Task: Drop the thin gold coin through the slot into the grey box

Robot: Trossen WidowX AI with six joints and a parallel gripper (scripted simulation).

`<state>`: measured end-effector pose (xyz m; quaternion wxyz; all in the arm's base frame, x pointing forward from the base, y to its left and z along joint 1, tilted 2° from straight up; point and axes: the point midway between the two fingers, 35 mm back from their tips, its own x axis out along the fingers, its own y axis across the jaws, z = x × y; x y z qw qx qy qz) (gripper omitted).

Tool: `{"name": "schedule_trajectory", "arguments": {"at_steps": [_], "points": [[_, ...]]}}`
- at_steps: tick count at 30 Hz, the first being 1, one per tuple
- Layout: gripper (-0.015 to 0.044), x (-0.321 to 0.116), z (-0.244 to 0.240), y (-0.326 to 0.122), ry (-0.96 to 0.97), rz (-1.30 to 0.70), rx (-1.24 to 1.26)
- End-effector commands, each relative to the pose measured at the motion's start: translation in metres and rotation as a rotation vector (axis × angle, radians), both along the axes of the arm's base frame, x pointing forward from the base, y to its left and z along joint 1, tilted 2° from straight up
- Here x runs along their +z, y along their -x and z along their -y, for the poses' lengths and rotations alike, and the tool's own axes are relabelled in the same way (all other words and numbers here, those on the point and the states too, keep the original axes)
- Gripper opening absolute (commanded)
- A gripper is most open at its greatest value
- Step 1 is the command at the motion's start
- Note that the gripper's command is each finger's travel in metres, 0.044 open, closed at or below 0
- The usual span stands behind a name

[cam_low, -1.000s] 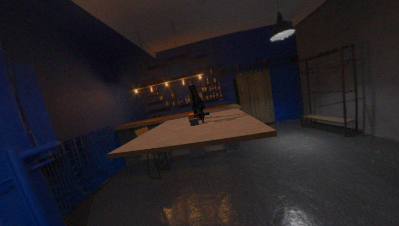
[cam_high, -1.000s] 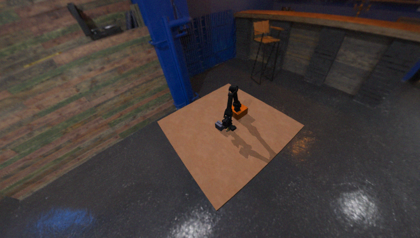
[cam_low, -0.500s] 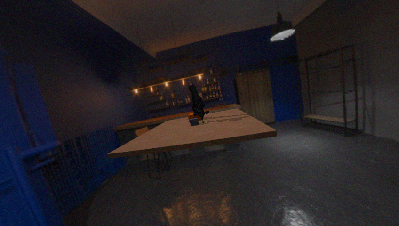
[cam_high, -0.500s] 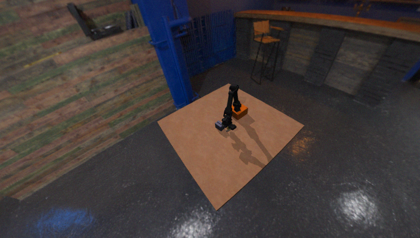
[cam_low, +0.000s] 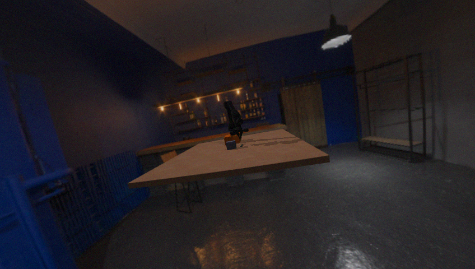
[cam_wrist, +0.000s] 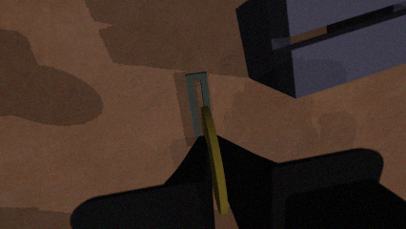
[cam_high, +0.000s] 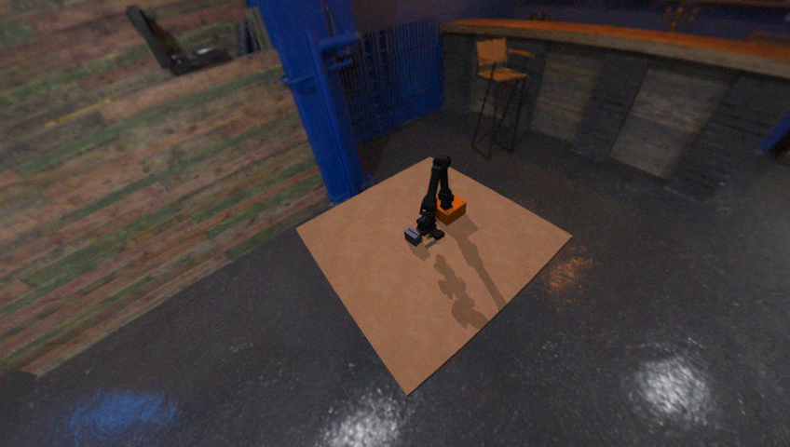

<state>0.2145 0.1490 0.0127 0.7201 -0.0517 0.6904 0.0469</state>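
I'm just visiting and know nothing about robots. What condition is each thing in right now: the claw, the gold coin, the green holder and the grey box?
gripper: shut on the coin, edge-on between the fingers.
coin: held, lifted out of its holder, slightly tilted.
holder: on the table, its groove vacant.
grey box: closed, slot in the lid unobstructed, coin not yet inserted.

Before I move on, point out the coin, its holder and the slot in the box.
coin [cam_wrist: 213, 153], wrist view, on its yellow edge between the gripper fingers.
holder [cam_wrist: 192, 102], wrist view, on its left green wall.
slot [cam_wrist: 334, 30], wrist view, on the dark gap in the grey lid.
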Motion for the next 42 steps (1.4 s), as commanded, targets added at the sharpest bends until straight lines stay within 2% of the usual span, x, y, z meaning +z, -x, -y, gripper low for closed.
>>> {"name": "schedule_trajectory", "arguments": {"at_steps": [1, 16, 42], "points": [[0.0000, 0.011, 0.000, 0.000, -0.001, 0.006, -0.003], [0.0000, 0.040, 0.002, 0.005, -0.002, 0.006, -0.026], [0.0000, 0.040, 0.002, 0.001, -0.043, 0.009, -0.913]]}}
